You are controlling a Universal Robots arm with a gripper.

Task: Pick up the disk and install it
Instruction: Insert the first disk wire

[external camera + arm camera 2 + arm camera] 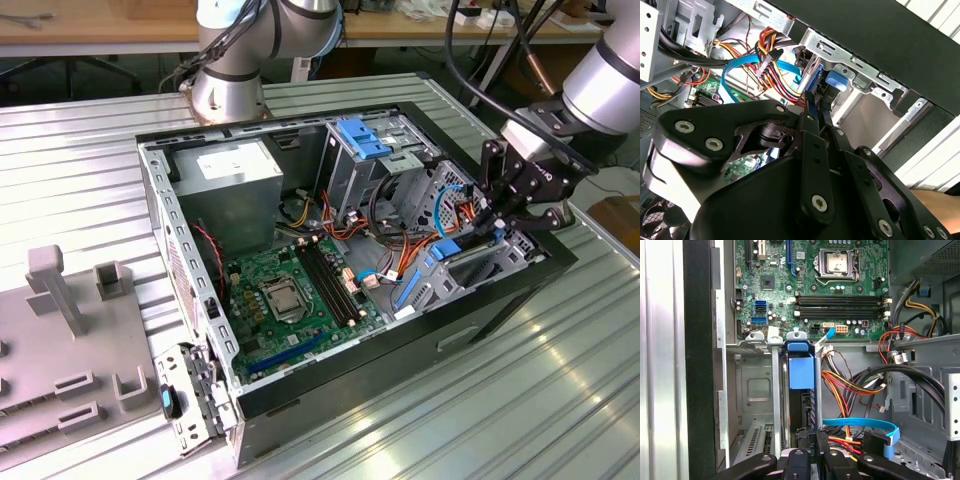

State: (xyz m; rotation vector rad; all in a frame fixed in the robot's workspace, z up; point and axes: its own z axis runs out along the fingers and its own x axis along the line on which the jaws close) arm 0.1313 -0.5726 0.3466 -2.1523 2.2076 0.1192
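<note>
**Claw pinches the blue-framed disk at the drive cage**

Black gripper (816, 107) links crowd the foreground in both wrist views, its two slim fingers (810, 125) drawn close together and pinching the edge of the disk (801, 371). In the first wrist view the disk stands on edge, its blue frame slotted between the grey metal rails of the drive cage (752, 390), with the green motherboard (810, 285) beyond it. A flat blue data cable (862, 426) curls just beside the gripper, near a bundle of red, orange and yellow wires (847, 385).

In the exterior view the gripper (497, 225) hangs over the case's corner at the exterior view's right, above the cage, where blue plastic (444, 249) shows beneath it. The open computer case (180, 300) lies on a ribbed metal table (480, 420). A boxy grey power supply (240, 185) sits at the case's far side, well apart from the gripper.
</note>
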